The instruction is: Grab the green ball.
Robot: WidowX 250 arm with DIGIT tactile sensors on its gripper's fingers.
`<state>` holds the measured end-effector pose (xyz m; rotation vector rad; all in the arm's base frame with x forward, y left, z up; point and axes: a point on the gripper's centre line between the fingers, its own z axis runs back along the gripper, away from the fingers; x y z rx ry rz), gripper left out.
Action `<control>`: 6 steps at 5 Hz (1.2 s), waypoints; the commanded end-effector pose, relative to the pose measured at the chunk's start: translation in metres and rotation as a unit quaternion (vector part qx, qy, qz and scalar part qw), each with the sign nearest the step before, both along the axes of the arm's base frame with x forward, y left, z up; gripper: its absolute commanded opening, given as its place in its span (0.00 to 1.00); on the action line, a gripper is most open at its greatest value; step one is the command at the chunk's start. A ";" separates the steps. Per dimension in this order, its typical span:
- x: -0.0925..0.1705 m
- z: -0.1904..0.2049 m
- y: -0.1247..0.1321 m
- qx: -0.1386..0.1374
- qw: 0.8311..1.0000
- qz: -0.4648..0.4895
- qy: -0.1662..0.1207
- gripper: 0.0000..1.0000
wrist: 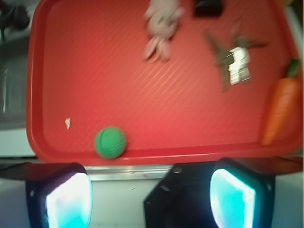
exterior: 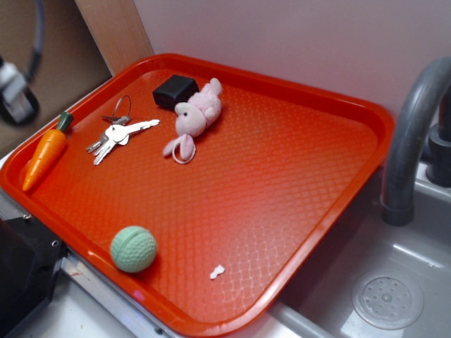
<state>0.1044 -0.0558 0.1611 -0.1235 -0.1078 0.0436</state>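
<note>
While it waits: small ribbed mint-green ball [exterior: 133,248] sits by the red plastic tray [exterior: 296,169] rim.
Gripper [wrist: 151,199]: wide open, empty.
Risk: ball probably rolls if nudged off-center.

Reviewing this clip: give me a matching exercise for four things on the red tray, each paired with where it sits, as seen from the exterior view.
Things:
1. green ball
2. carrot
3. pink plush toy
4. keys

Places:
A. along the tray's left rim
B. touching the black block at the far edge
C. near the tray's front edge, alone
D. between the carrot and the plush toy

Pairs: 1-C, 2-A, 3-B, 4-D
</note>
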 end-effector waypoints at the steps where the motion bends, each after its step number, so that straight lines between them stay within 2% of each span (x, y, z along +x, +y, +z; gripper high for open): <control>1: 0.014 -0.056 -0.042 -0.018 0.998 -0.029 -0.054 1.00; 2: 0.023 -0.090 -0.052 -0.021 0.998 -0.031 -0.044 1.00; 3: 0.022 -0.117 -0.064 -0.018 1.000 -0.021 -0.013 1.00; 4: 0.020 -0.144 -0.073 -0.028 0.999 -0.033 0.025 0.76; 5: 0.016 -0.145 -0.071 -0.022 0.999 -0.032 0.038 0.00; 6: 0.021 -0.105 -0.052 -0.001 0.998 -0.059 0.034 0.00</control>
